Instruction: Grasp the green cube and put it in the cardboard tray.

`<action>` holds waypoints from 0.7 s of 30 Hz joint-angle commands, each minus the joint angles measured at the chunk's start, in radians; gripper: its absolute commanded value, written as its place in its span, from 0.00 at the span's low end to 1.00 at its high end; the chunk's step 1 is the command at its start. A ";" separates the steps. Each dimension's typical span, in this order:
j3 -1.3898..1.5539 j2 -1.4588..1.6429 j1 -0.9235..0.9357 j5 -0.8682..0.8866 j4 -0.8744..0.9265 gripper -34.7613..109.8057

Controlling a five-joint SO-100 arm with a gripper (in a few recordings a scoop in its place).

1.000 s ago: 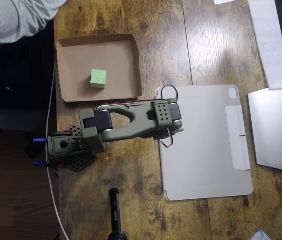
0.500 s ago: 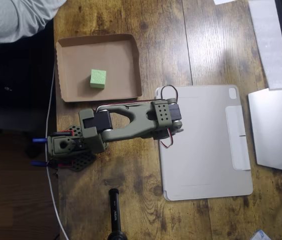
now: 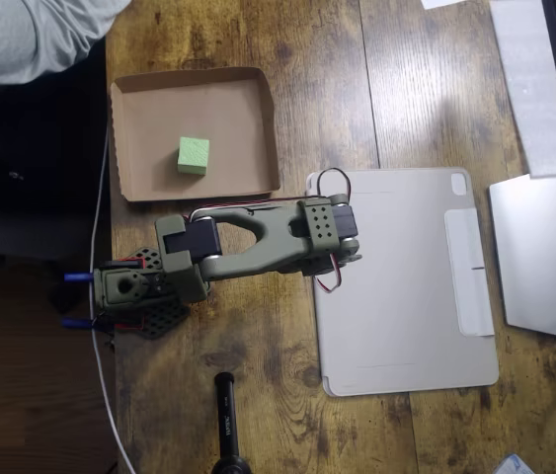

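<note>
One arm (image 3: pixel 258 242) folded over table | end effector state: cannot tell | green cube (image 3: pixel 194 155) in cardboard tray (image 3: pixel 129 109)

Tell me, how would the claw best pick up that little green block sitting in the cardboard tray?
Probably from straight above, closing on two opposite flat sides of the green cube. It lies flat inside the cardboard tray, away from the low rims, so nothing crowds its sides, while a sideways approach would meet a rim.

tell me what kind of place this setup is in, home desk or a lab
Probably a home or office desk, not a lab: a wooden tabletop, a grey tablet cover lying flat beside the arm, and a person's sleeve at the desk's edge.
</note>
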 commanded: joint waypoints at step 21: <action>-0.002 0.038 -0.005 0.023 0.006 0.24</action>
